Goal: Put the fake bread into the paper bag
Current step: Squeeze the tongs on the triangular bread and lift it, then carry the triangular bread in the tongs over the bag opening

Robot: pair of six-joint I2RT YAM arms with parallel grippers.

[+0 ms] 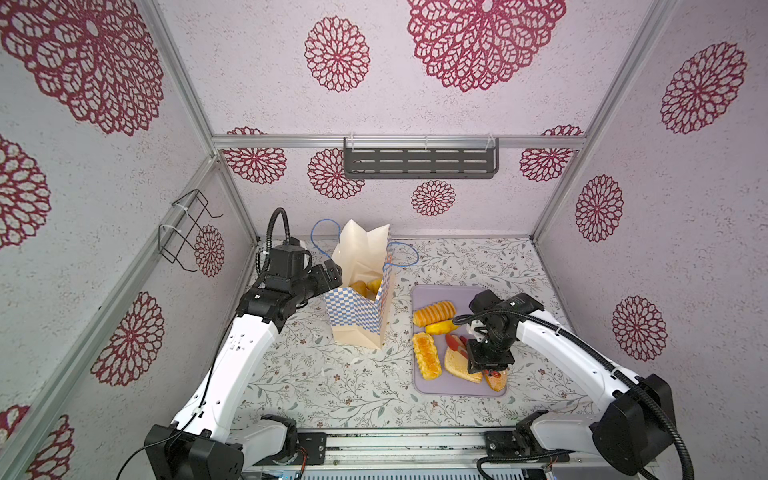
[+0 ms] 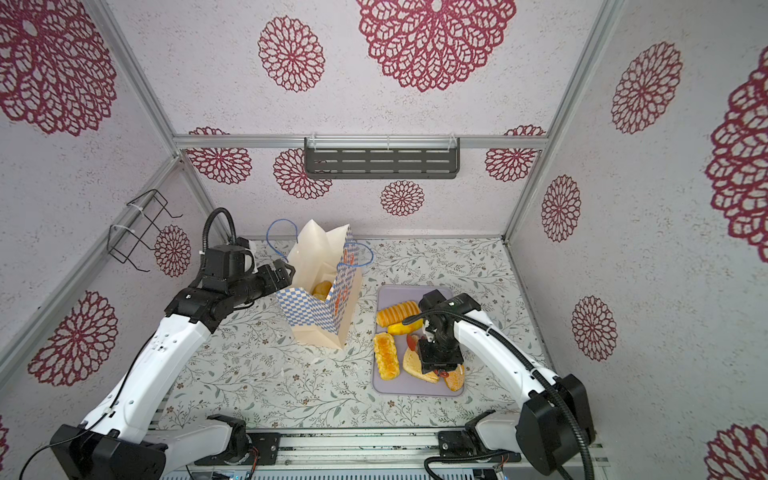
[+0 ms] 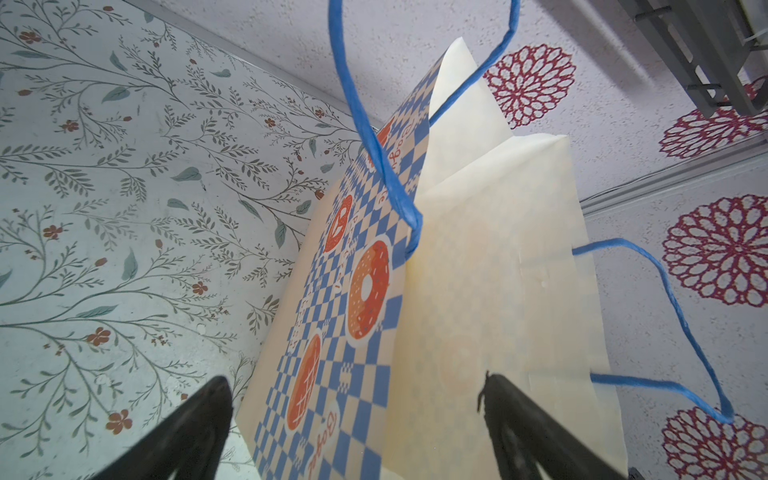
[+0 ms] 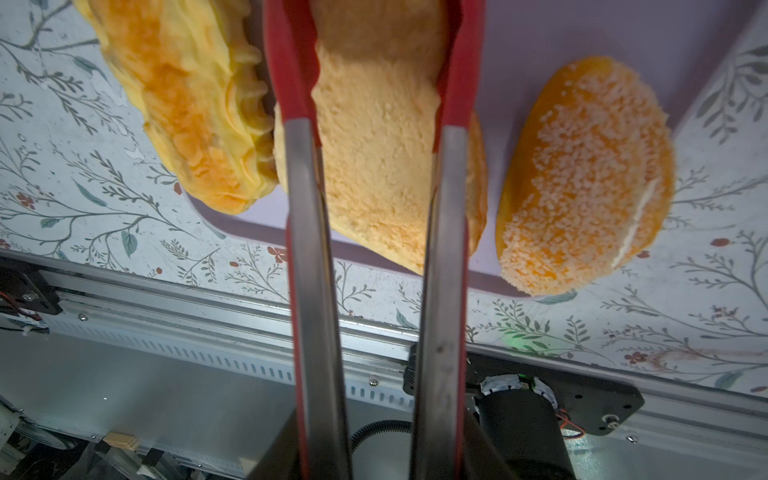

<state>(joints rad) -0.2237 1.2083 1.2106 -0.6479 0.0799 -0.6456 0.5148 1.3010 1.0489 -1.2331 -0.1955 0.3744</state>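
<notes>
Toast slice [image 4: 374, 166]: flat, matte and crumb-textured. It is judged light, slightly yielding and unlikely to slip, and is best taken across its short width near the middle. It lies at six o'clock on the lilac tray [image 1: 457, 388]. The red tongs [image 4: 311, 249] straddle it, one tip at each long edge. The right gripper [image 1: 487, 368] is clamped on the tongs' handles.

Fake bread [image 2: 386, 357] count:
- Five on the tray: slice, braided loaf [image 1: 427, 356], ribbed roll [image 1: 434, 312], yellow roll [image 1: 440, 328], sugared bun [image 4: 582, 178].
- At least two more pieces [image 1: 365, 286] show inside the one paper bag [image 1: 357, 316].

The bag stands on the worktop [image 1: 332, 386] at the tray's nine o'clock. The left gripper [image 3: 357, 419] is spread wide and empty, beside the bag's upper wall.
</notes>
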